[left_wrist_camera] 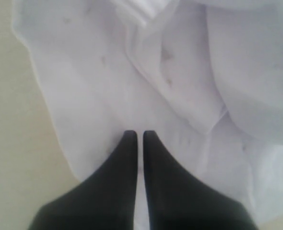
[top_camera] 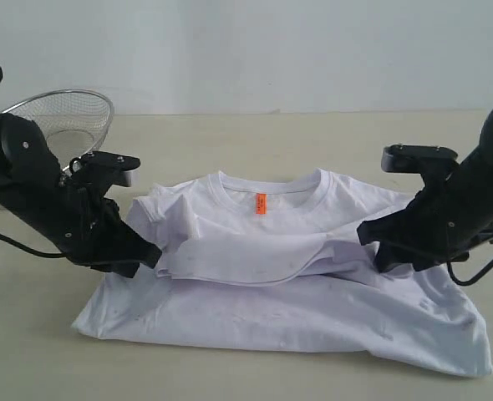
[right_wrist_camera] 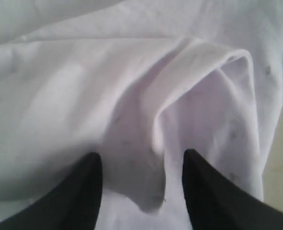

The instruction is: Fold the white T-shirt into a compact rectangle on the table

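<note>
The white T-shirt (top_camera: 271, 309) lies on the table (top_camera: 230, 134), collar and orange neck tag (top_camera: 261, 203) at the far side. A folded layer of cloth runs across its middle. My left gripper (top_camera: 152, 255) sits at the left end of that layer. In the left wrist view the left gripper (left_wrist_camera: 140, 134) is shut, with only a thin strip of white shirt (left_wrist_camera: 180, 72) between its fingers. My right gripper (top_camera: 372, 251) is at the right end of the layer. Seen from the right wrist, that gripper (right_wrist_camera: 141, 154) stands open astride a loose fold of shirt (right_wrist_camera: 108, 96), not pinching it.
A silver wire-mesh basket (top_camera: 71, 117) stands at the back left, behind the left arm. Bare tabletop lies beyond the collar and along the front edge. A pale wall closes the back.
</note>
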Controlling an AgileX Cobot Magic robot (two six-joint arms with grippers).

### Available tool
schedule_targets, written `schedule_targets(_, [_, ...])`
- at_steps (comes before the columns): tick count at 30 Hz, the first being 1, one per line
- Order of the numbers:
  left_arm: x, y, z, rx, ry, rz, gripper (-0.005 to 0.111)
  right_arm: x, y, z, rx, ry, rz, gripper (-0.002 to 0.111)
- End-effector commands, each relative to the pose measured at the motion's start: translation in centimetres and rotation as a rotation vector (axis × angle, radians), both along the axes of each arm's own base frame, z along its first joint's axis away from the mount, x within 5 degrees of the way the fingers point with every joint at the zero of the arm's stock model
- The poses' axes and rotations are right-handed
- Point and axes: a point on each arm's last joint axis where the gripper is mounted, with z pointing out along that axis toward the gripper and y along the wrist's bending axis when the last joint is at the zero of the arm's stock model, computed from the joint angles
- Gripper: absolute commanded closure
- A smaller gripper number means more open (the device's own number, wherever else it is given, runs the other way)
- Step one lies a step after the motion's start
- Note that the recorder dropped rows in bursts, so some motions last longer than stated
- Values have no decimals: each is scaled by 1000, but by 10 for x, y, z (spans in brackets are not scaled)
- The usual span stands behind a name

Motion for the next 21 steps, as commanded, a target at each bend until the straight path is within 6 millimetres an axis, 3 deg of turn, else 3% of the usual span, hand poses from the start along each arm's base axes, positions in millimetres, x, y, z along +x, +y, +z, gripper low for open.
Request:
schedule_targets(1, [1,-1,2,-4,-4,-4,102,4,-1,-4,3,-16,-14,73])
schedule_targets(4, [1,-1,2,-4,-4,-4,102,5,-1,-3,-8,-30,11,104])
schedule_targets(5, [1,-1,2,-4,-4,-4,102,5,-1,-3,-10,-33,18,108])
schedule_targets(9, [1,-1,2,-4,-7,-4,102,8,-2,1,-20,-70,26,108])
schedule_targets(12, [1,-1,2,-4,-7,-4,102,17,-2,17,-25,-152,17,108])
schedule_targets(17, [1,-1,2,-4,-9,-3,102,43,-5,50,-37,-294,16,108])
schedule_targets(21, [1,-1,2,-4,-9,-3,102,64,-22,68,-47,-375,-47,108])
